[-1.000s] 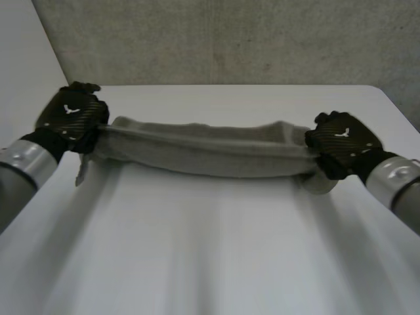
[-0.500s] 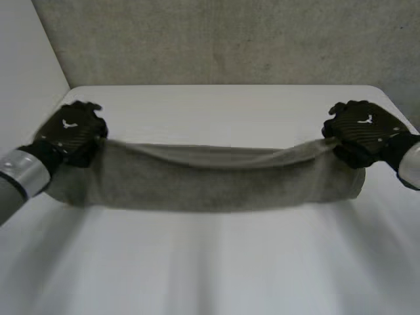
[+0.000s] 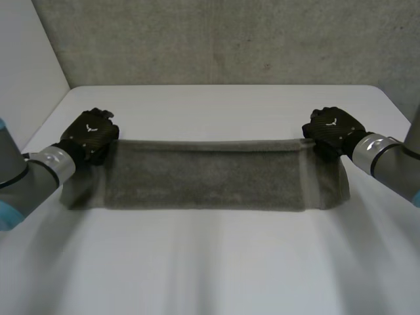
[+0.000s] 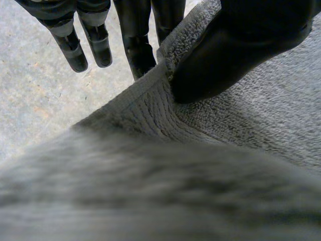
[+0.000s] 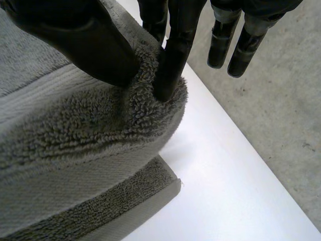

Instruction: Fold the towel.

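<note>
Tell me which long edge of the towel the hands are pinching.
The towel's far edge, stretched between the left hand and the right hand; the near edge has no hand on it.

A white table [image 3: 216, 102] stands before a rough grey wall [image 3: 230, 39].

The towel [image 3: 210, 174] is rough, looped terry cloth; the table [image 3: 216, 262] is smooth and matt.

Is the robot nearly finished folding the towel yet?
About halfway, I think. The towel already looks doubled over: layers show beneath the right hand. Both it and the left hand pinch the far edge's ends. To do: letting go, and probably another fold.
</note>
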You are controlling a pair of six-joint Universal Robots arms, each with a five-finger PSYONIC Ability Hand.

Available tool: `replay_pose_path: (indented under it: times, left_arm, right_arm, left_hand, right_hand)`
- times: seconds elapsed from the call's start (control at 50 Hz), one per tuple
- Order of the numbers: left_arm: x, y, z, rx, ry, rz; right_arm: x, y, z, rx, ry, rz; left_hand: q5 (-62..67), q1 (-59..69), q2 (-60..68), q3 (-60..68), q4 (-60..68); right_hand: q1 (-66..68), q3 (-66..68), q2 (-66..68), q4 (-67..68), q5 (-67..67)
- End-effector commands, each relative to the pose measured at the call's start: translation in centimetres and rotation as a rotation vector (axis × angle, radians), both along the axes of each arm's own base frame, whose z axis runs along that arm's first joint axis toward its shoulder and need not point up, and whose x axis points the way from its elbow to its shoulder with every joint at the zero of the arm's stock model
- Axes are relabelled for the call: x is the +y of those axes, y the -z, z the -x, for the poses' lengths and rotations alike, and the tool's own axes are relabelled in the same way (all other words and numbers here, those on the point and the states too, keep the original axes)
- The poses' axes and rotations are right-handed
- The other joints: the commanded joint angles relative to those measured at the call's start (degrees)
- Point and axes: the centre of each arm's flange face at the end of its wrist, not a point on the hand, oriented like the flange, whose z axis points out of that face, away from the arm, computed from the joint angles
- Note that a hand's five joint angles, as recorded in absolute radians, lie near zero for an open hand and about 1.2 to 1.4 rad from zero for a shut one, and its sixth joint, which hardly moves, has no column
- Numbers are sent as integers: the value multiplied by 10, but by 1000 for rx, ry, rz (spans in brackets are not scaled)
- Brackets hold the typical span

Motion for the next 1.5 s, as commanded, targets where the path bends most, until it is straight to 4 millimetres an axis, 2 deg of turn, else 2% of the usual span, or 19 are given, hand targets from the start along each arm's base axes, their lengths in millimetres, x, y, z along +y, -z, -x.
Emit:
replay_pose_path:
  times: [0.02,0.28,0.34,0.36,0.38,0.44,0.5,0.56,0.6,0.76,0.84,0.88,1.0,1.12,1.16,1.22,1.3,1.4,1.5]
  left_arm:
    - [-17,10,7,-5,-13,11]
    - [-34,31,17,-17,-13,9]
    - [-38,36,16,-23,-34,5]
    - [-39,37,15,-25,-41,6]
    - [-39,39,15,-26,-45,3]
    - [-39,39,15,-25,-46,2]
    - [-40,35,14,-27,-59,11]
    - [-40,34,13,-27,-64,14]
    - [-40,29,13,-27,-67,25]
    - [-38,16,14,-19,-68,49]
    - [-39,12,14,-18,-71,61]
    - [-41,11,13,-18,-77,75]
    - [-40,3,12,-15,-95,88]
    - [-30,-19,11,-2,-95,114]
    - [-16,-37,9,23,-97,124]
    - [-1,-54,5,76,-105,118]
    - [13,-58,0,141,-120,74]
    - [32,-54,-3,227,-137,-13]
    - [52,-34,-2,260,-120,-114]
  right_arm:
    - [-15,16,-6,10,14,29]
    - [-35,37,-12,12,21,52]
    - [-38,43,-13,15,19,45]
    - [-39,46,-13,15,19,44]
    - [-41,47,-13,14,19,48]
    - [-43,47,-13,13,22,57]
    - [-48,45,-13,12,39,83]
    - [-50,43,-12,12,46,95]
    - [-51,38,-12,11,60,118]
    - [-52,18,-12,-2,93,182]
    - [-53,18,-11,3,114,187]
    - [-52,21,-10,7,118,175]
    - [-47,21,-8,8,128,164]
    - [-29,-4,1,-3,160,166]
    - [-10,-21,7,-42,170,151]
    - [8,-31,15,-79,188,108]
    - [27,-28,22,-77,189,31]
    - [46,-9,30,-44,197,-104]
    - [54,17,41,2,197,-173]
  left_hand:
    - [15,59,23,-33,-38]
    - [15,59,23,-33,-38]
    - [-97,-53,-90,-33,-38]
    - [-194,-150,-186,-33,-38]
    - [-213,-169,-206,-33,-38]
    - [-217,-173,-209,-33,-38]
    - [-289,-245,-281,-33,-38]
    - [-329,-285,-322,-33,-38]
    - [-492,-448,-484,-33,-38]
    - [-502,-459,-495,-33,-38]
    - [-546,-502,-539,-33,-38]
    - [-650,-606,-643,-33,-38]
    - [-666,-622,-658,-33,-38]
    - [-656,-612,-648,-33,-38]
    - [-652,-608,-645,-33,-38]
    - [-652,-608,-645,-33,-38]
    - [-652,-608,-645,-33,-38]
    - [-649,-605,-642,-33,-38]
    - [-651,-607,-643,-33,-38]
  right_hand:
    - [50,-30,36,-44,21]
    - [50,-30,36,-44,21]
    - [50,-30,36,-44,21]
    - [4,-30,-10,-44,-25]
    - [-211,-30,-226,-44,-240]
    - [-312,-30,-327,-44,-342]
    - [-627,-30,-642,-44,-657]
    - [-650,-30,-664,-44,-679]
    - [-650,-30,-664,-44,-679]
    - [-650,-30,-664,-44,-679]
    - [-650,-30,-664,-44,-679]
    - [-650,-30,-664,-44,-679]
    - [-650,-30,-664,-44,-679]
    - [-650,-30,-664,-44,-679]
    - [-650,-30,-664,-44,-679]
    - [-650,-30,-664,-44,-679]
    - [-640,-30,-655,-44,-670]
    - [-612,-30,-626,-44,-641]
    - [-576,-30,-591,-44,-606]
